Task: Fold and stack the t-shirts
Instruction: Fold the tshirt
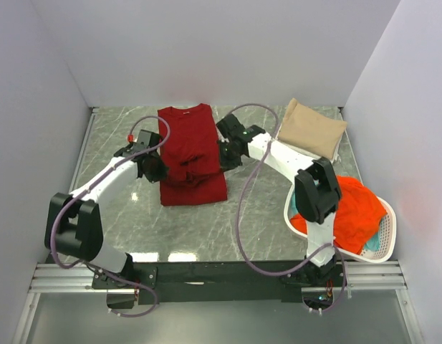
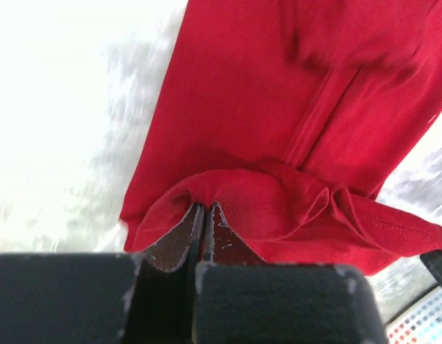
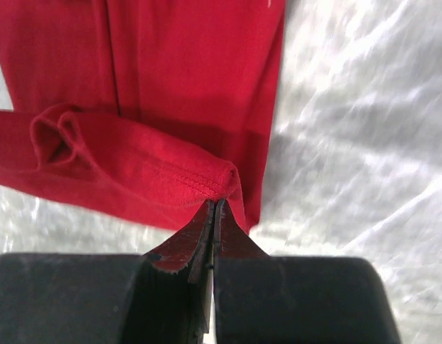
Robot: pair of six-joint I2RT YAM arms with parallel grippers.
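The dark red t-shirt lies in a long strip on the marble table, collar at the far end. Its near part is bunched into a raised fold across the middle. My left gripper is shut on the fold's left end, with the cloth pinched at the tips. My right gripper is shut on the fold's right end, holding the stitched hem at its tips. A tan t-shirt lies folded at the back right. An orange-red t-shirt and a teal one sit in the basket.
The white oval laundry basket stands at the right near edge, beside the right arm's base. White walls close in the table on the left, back and right. Bare marble shows to the left of and in front of the red shirt.
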